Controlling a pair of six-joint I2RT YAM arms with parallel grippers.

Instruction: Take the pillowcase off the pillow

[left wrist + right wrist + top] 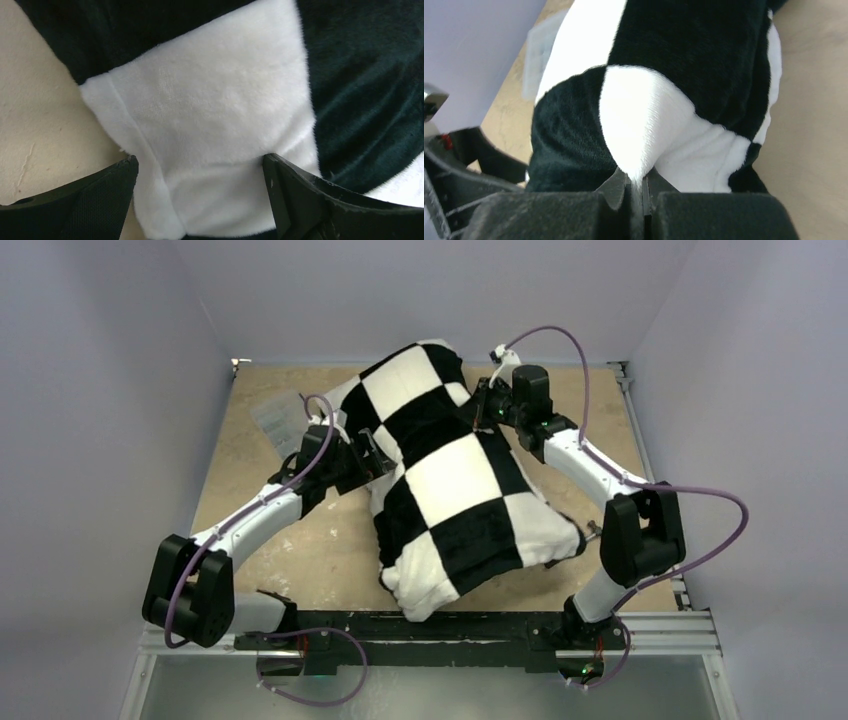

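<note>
Black fingers (616,186) of the right gripper (636,181) fill the bottom of its wrist view. Their tips are closed together on a small pinch of white plush, and only a thin sliver of cloth shows between them. That pinch belongs to the pillowcase (704,60), a soft, short-piled cover of large black and white squares. It bulges up and away from the tips in a rounded hump, and its lower edge is hidden behind the finger bodies. Seen from above, this gripper sits at the cover's right side, near its far end.

The left gripper (200,162) has its jaws wide apart, with one dark finger in each lower corner of its view. A white square with a stitched hem runs down between them and is cut off at the bottom edge. Whether either finger presses the cloth cannot be told. Seen from above, this gripper meets the cover's left side.

The pillowcase lies diagonally across the middle of the table (300,550), a pale, speckled board, running from the far centre toward the near right. The pillow is hidden inside it, and only the plump, full shape gives it away. The white at the near end cannot be told apart from a white square of the cover. A clear, flimsy sheet or bag (275,415) lies at the far left, too faint to make out.
</note>
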